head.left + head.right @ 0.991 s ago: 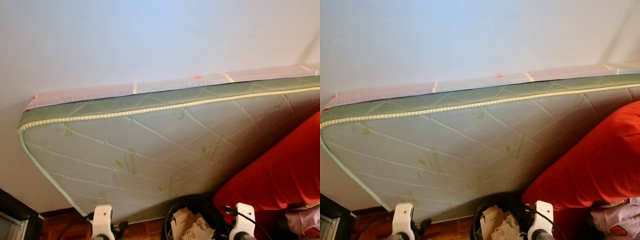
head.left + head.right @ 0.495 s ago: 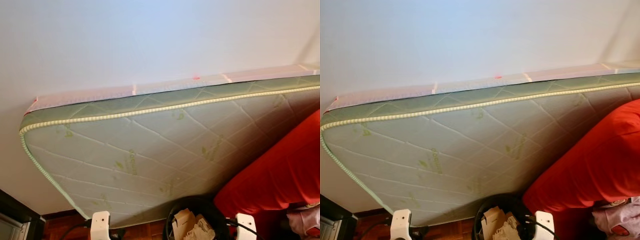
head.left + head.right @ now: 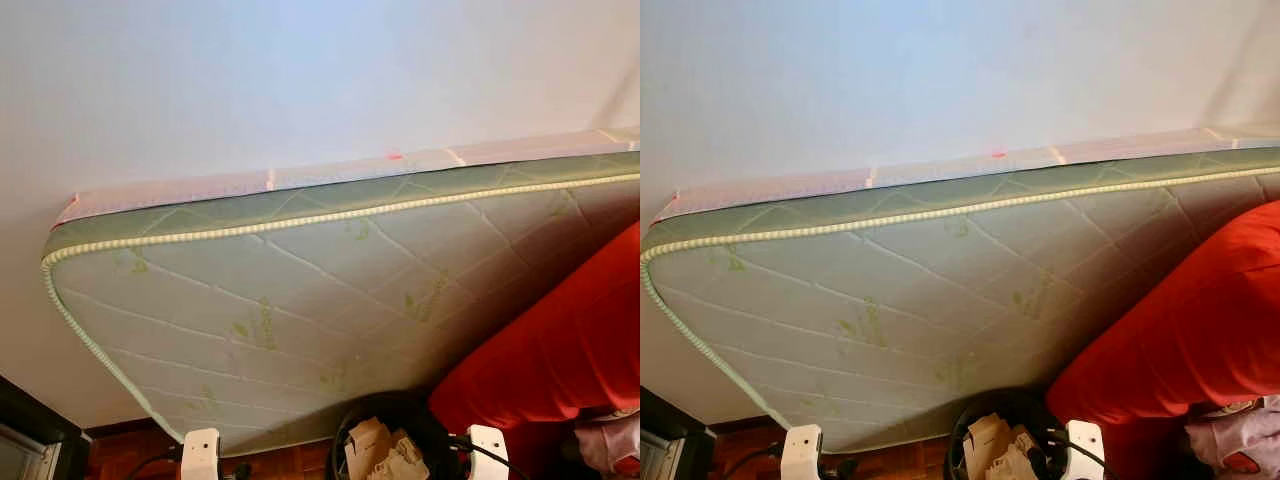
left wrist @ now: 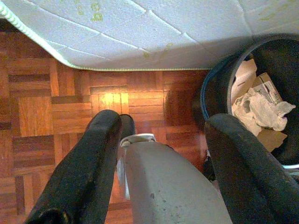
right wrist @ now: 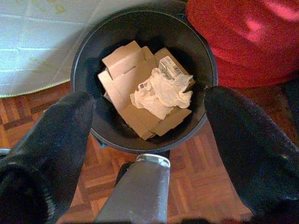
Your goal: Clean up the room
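Note:
A black bin (image 5: pixel 83 56) stands on the parquet floor at the foot of a leaning mattress. It holds flattened cardboard pieces (image 5: pixel 124 77) and a crumpled white paper (image 5: pixel 161 93). My right gripper (image 5: pixel 148 99) hangs above the bin, open, with nothing between its fingers. My left gripper (image 4: pixel 164 122) is open and empty over the floor, with the bin (image 4: pixel 218 86) just to its right. In the eye views the bin (image 3: pixel 388 408) sits at the bottom edge between my two white wrists.
A green-white quilted mattress (image 3: pixel 300 290) leans against the white wall. A big red cushion (image 3: pixel 560 350) lies right of the bin, with pink cloth (image 3: pixel 612 448) beside it. Dark furniture (image 3: pixel 30 430) stands at the lower left. Parquet floor (image 4: pixel 56 107) lies left of the bin.
Both wrists have sunk a little lower in the eye views. The mattress, cushion and bin stay where they were.

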`<state>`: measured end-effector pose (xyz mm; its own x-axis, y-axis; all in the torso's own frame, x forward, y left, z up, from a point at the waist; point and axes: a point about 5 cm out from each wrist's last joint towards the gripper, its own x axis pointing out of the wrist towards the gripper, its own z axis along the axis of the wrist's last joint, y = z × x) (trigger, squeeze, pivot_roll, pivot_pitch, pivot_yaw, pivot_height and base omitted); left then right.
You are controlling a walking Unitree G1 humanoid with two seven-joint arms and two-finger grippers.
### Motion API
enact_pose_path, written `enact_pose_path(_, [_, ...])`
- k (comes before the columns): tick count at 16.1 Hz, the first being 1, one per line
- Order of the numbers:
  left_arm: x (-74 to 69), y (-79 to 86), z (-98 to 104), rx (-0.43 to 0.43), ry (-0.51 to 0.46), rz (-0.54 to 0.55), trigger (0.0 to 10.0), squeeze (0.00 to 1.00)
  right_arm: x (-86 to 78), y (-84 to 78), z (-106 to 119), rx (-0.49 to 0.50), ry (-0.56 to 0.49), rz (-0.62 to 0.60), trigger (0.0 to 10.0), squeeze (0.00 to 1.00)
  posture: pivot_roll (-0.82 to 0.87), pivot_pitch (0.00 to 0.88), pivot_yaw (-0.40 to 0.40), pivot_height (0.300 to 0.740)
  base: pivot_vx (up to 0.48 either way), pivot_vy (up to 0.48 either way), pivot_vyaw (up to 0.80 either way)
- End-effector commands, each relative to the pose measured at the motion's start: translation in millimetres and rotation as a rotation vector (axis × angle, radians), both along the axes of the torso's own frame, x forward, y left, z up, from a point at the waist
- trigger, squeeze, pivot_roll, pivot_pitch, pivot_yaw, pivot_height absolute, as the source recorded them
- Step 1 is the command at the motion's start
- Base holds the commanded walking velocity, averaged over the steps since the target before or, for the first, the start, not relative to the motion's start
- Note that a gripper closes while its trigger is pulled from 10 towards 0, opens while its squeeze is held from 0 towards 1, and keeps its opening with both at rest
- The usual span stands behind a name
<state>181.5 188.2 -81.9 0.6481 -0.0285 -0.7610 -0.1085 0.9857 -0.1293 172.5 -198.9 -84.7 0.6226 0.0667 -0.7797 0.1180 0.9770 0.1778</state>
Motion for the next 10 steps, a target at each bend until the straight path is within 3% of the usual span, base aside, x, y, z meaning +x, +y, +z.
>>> enact_pose_path(1, [-3.1, 2.5, -1.5, 0.010, 0.016, 0.003, 10.0, 0.00, 1.6, -1.0, 1.0, -0.004, -0.011, -0.015, 10.0, 0.00, 0.11, 0.000, -0.028, 0.740, 0.000, 0.000, 0.00])
enact_pose_path(6, [-1.1, 2.4, -0.7, 0.013, 0.014, 0.007, 10.0, 0.00, 3.2, 2.3, 0.9, -0.004, -0.007, -0.006, 10.0, 0.00, 0.12, 0.000, -0.028, 0.740, 0.000, 0.000, 0.00])
enact_pose_path(10, [-1.6, 3.5, -0.9, 0.014, 0.019, 0.007, 10.0, 0.00, 4.2, 3.0, 1.1, -0.005, -0.006, -0.007, 10.0, 0.00, 0.12, 0.000, -0.026, 0.740, -0.270, 0.000, 0.00])
